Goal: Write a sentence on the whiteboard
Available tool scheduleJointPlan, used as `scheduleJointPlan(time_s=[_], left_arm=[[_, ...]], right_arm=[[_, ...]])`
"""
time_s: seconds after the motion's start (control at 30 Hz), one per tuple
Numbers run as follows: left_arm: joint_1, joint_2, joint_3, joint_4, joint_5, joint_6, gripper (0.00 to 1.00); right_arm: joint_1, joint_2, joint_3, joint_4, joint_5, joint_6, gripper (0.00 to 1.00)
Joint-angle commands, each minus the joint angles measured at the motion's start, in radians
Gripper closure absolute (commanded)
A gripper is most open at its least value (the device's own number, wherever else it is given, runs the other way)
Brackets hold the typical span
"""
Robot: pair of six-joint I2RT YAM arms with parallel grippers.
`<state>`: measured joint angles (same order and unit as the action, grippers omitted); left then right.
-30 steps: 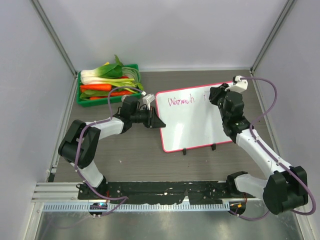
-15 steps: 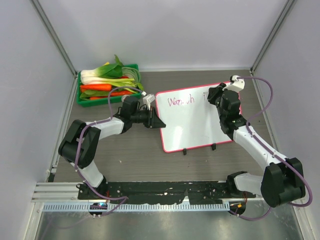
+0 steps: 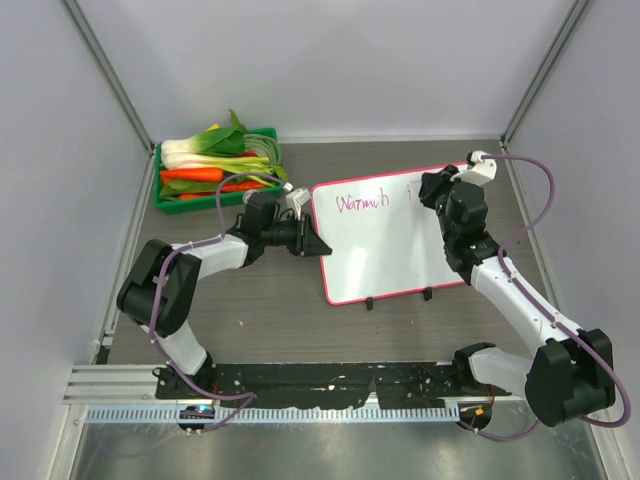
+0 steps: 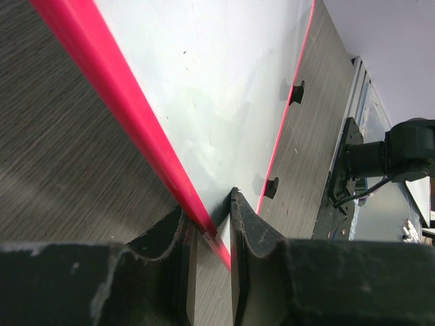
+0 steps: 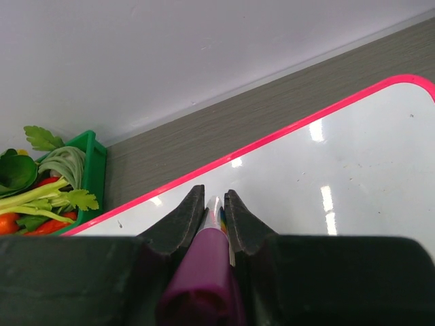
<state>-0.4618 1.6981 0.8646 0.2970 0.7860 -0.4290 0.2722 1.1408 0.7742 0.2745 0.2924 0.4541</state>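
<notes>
Now, whiteboard [image 3: 385, 250] rim between left fingers [image 4: 253, 234], marker [image 5: 204, 272] between right fingers [image 5: 180, 224].

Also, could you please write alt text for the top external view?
A pink-framed whiteboard rests on a grey table between two robot arms: the left gripper clamps its left edge, and the right gripper is over its far-right part, right of a pink handwritten word. A green crate of vegetables sits far-left.

The sentence [image 3: 362, 203] — thin pink script — too small to read surely.
</notes>
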Motion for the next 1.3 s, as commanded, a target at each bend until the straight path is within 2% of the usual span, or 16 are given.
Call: scheduleJointPlan(time_s=[0.0, 0.5, 1.27], left_arm=[[-0.026, 0.034, -0.013, -0.088, -0.083, 0.127, 1.0], [-0.026, 0.035, -0.01, -0.091, -0.08, 0.127, 1.0], [-0.025, 0.035, -0.012, -0.091, -0.08, 0.128, 1.0]], right_arm=[[-0.01, -0.01, 0.002, 0.015, 0.028, -0.006, 0.99], [-0.031, 0.019, -0.038, 0.014, 0.017, 0.001, 0.99], [-0.036, -0.055, -0.107, -0.057, -0.045, 0.006, 0.99]])
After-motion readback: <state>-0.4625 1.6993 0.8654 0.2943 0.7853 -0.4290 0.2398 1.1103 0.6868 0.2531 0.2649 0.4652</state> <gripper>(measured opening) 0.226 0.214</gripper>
